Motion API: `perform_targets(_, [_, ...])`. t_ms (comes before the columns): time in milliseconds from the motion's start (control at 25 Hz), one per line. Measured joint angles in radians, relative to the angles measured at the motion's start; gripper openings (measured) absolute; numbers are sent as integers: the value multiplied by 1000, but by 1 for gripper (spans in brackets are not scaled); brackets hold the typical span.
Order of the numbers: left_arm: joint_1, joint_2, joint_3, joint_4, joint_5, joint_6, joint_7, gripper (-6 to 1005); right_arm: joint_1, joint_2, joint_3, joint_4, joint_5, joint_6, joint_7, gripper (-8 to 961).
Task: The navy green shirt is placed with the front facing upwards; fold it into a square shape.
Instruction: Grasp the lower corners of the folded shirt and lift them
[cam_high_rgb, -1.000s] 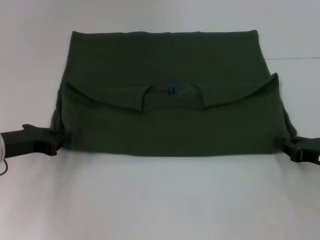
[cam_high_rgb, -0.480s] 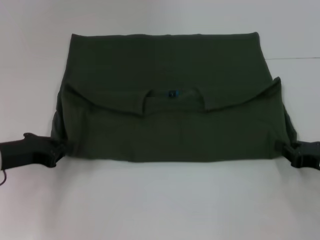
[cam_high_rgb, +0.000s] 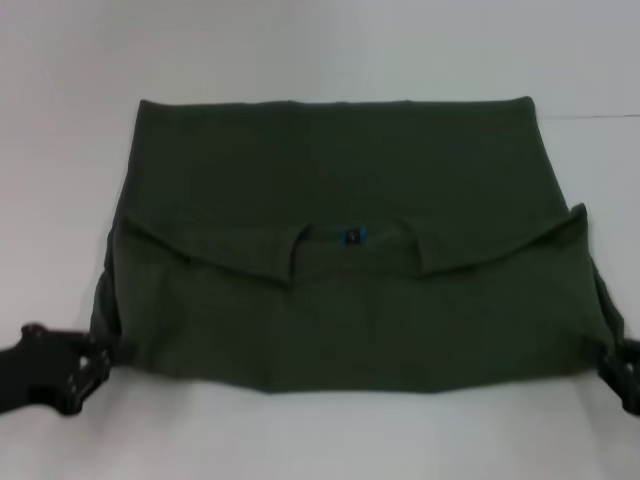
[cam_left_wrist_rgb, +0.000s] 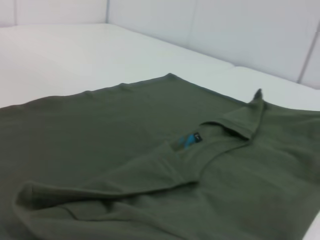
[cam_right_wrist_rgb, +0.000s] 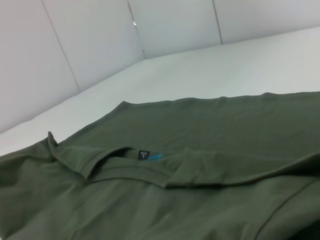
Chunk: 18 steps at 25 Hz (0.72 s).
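**Both claws at the folded shirt's near corners**

The left gripper (cam_high_rgb: 88, 362) pinches the navy green shirt (cam_high_rgb: 340, 200) at its 8 o'clock corner. The right gripper (cam_high_rgb: 622, 368) meets the 4 o'clock corner; its fingers are nearly closed. The soft, matte shirt lies on the white table (cam_high_rgb: 300, 440), collar half doubled over. Only the wrist views show the label (cam_right_wrist_rgb: 143, 154) clearly, plus wall panels (cam_right_wrist_rgb: 90, 35).

1. The navy green shirt (cam_high_rgb: 340, 200) under my arms is soft matt cloth, lightly creased where it lies doubled.
2. Its small neck label (cam_high_rgb: 351, 237) is smoother woven fabric with a slight blue sheen.
3. The bench (cam_high_rgb: 320, 430) is a smooth, matt white surface.
4. My left gripper (cam_high_rgb: 75, 372) and right gripper (cam_high_rgb: 622, 372) look like matt black plastic.
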Motion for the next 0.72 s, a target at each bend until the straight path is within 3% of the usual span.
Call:
perform_targets(280, [122,-25,-7,75,-1,156,126,49,-84,4,3,6,-1,-91,-94,59])
perform_targets(720, [222,-29,-87,104,32,341,364,49,-233,6,6,-1,-8,-246,-251,58])
